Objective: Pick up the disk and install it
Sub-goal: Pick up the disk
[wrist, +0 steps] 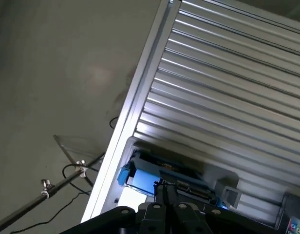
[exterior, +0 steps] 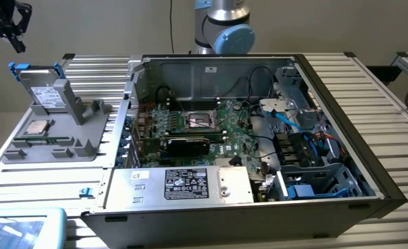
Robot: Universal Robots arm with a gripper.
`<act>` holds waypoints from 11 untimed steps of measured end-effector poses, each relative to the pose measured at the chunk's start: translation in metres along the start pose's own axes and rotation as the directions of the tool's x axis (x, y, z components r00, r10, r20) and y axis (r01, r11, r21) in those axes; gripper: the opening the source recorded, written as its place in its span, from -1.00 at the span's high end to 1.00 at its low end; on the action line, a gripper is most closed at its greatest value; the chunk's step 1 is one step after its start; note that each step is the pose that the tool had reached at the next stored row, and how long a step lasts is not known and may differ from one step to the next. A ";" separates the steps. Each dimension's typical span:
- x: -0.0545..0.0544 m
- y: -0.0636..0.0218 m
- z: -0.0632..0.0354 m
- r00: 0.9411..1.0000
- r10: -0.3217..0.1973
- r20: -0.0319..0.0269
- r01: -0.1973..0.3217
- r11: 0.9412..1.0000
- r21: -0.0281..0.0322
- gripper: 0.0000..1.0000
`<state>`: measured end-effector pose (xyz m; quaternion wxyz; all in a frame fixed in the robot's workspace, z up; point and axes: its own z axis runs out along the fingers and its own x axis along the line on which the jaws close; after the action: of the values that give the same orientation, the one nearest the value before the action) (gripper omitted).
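Hand [exterior: 15,44] is pinched shut on nothing, hanging in the air. The disk [exterior: 44,91] sits just below it, propped in the grey holder [exterior: 86,111] on the tabletop [exterior: 52,181]. So it's not grabbed yet, and installing it into the open PC case [exterior: 211,70] farther off is all left to do.

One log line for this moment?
jaws: shut, empty, clear of disk | disk: propped in grey holder, not installed | case: open

Plain grey-beige wall [exterior: 100,26] behind a ribbed aluminium worktop [exterior: 377,88]. Dull grey floor [wrist: 47,63] alongside, light soft and even. Thin black cable [wrist: 65,170] loose on the floor.
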<state>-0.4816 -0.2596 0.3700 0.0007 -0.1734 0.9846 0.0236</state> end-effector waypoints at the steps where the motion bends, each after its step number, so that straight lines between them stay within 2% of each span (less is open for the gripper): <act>1: 0.000 0.0000 0.0000 1.000 -0.017 -0.001 0.017 1.000 0.000 0.79; 6: 0.000 0.0000 0.0002 0.994 -0.107 -0.005 0.107 0.994 -0.001 0.79; 11: 0.000 0.0000 0.0004 0.980 -0.197 -0.009 0.197 0.980 -0.003 0.79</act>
<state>-0.4816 -0.2596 0.3696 -0.0016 -0.2703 0.9625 0.0236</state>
